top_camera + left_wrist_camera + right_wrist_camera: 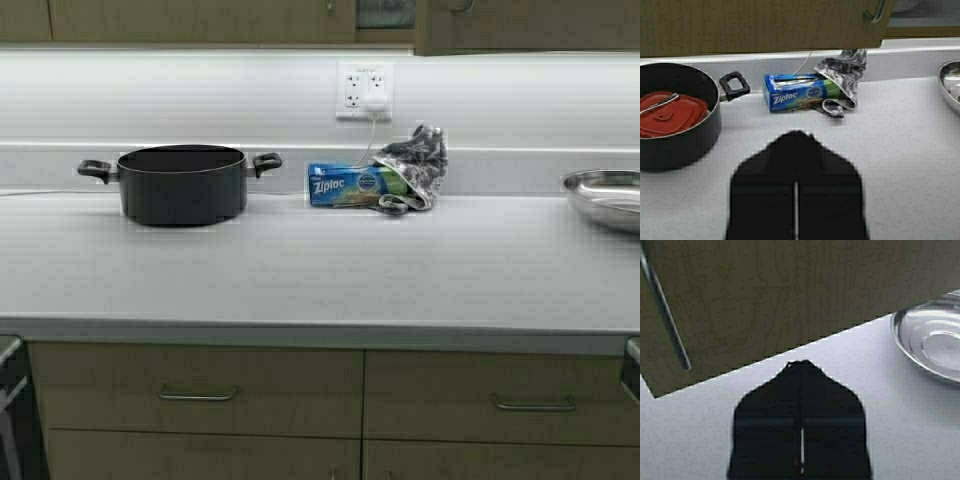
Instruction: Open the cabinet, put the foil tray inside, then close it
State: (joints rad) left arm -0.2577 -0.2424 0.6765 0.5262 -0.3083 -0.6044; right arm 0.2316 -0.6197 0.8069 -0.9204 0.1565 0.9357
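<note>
The right gripper (801,364) has its fingers pressed together, only a thin slit between them and nothing held. It hangs over the bare counter (320,270), with a door of the cabinet (790,300) just ahead and above. The door's slim bar handle (665,310) lies off to one side of the gripper and is not touched. The left gripper (796,137) is likewise closed on nothing, low over the counter and facing the Ziploc box (795,92), the patterned cloth (842,75) and the black pot (675,125). Neither arm shows in the high view.

The foil tray appears in no view. It is not on the visible counter, and whether it already sits inside the cabinet cannot be told. In the high view the right-hand door (520,25) seems to stand slightly proud of the fronts beside it, so it is probably ajar.

The main hazard is the door's lower edge:
- An arm raised straight up from here could strike it from below and jolt it.
- A push with closed fingertips on the smooth wood front could slide off, leaving the door part open.
- The steel bowl (935,345) sits near the right gripper, and a sideways swing could knock it along the counter.
- If the tray stands too far forward inside, the door would stop against it
</note>
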